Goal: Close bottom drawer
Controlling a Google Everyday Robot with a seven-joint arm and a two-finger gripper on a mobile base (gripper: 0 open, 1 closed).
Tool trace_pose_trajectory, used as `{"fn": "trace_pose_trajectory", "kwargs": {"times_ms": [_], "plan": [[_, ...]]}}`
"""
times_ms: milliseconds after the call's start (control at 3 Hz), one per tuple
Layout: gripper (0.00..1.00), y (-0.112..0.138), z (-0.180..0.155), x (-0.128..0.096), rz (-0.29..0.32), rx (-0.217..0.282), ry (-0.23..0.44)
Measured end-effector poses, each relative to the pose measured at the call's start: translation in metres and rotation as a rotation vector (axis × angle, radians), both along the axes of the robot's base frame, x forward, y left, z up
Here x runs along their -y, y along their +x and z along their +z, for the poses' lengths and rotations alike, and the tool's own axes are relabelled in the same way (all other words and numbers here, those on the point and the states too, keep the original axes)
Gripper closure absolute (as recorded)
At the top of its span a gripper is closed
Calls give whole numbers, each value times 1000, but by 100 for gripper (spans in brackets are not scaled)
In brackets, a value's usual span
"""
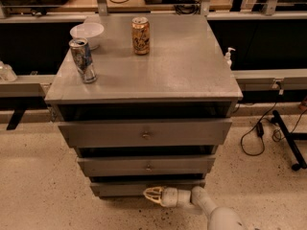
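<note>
Fingers (152,194) closed, low at bottom drawer (117,188) front; grey cabinet top (168,66), speckled floor (38,186).

Our gripper (152,194) sits low at the bottom drawer (120,188) front, right of its middle. Open floor (43,195) spreads to its left. On the right, well apart, we see a cable (253,137) and a stand leg (288,140).

Cream tool (149,194) at dull grey bottom drawer (120,189) (plain front), orange can (140,35), white bowl (87,33)
</note>
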State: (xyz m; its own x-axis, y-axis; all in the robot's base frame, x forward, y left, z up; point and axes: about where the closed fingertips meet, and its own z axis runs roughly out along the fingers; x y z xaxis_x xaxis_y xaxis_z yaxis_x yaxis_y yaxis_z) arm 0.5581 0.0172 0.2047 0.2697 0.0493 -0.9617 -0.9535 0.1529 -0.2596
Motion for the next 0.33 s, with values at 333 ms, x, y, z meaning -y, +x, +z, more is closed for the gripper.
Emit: {"fn": "trace_pose_trajectory", "kwargs": {"times_ms": [333], "plan": [[100,-37,-6,-10,57,21,-37]]}}
